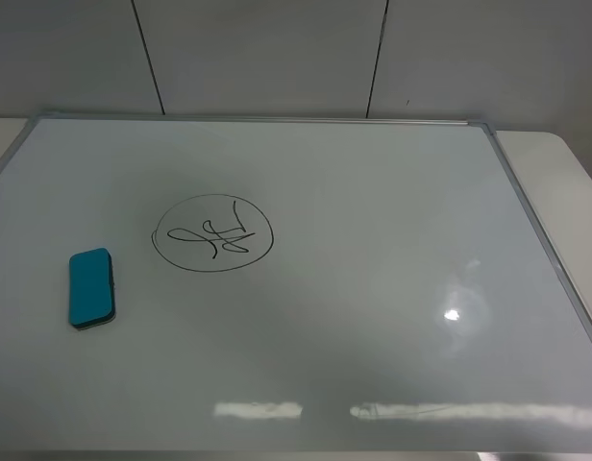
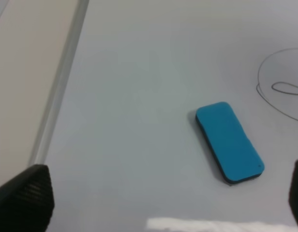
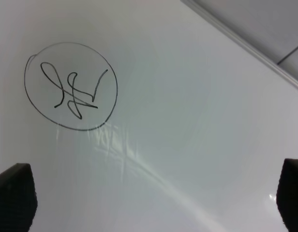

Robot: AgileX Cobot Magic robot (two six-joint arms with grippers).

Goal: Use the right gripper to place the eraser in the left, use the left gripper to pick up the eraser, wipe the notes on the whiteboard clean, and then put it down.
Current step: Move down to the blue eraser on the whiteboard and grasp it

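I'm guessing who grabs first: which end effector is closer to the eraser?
Left. The eraser lies ahead of the left end effector; the right end effector faces only the notes.

Left pincer (image 2: 161, 198) and right pincer (image 3: 153, 195) (tips only) are edge-cropped.

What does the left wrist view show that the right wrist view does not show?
Only the left wrist view shows the eraser, lying flat on the whiteboard, apart from the left claw. Only the right wrist view shows the notes whole; the left one catches just an edge of the circle. Both show the board's silver frame and an open, empty claw; the right claw hangs over bare board.
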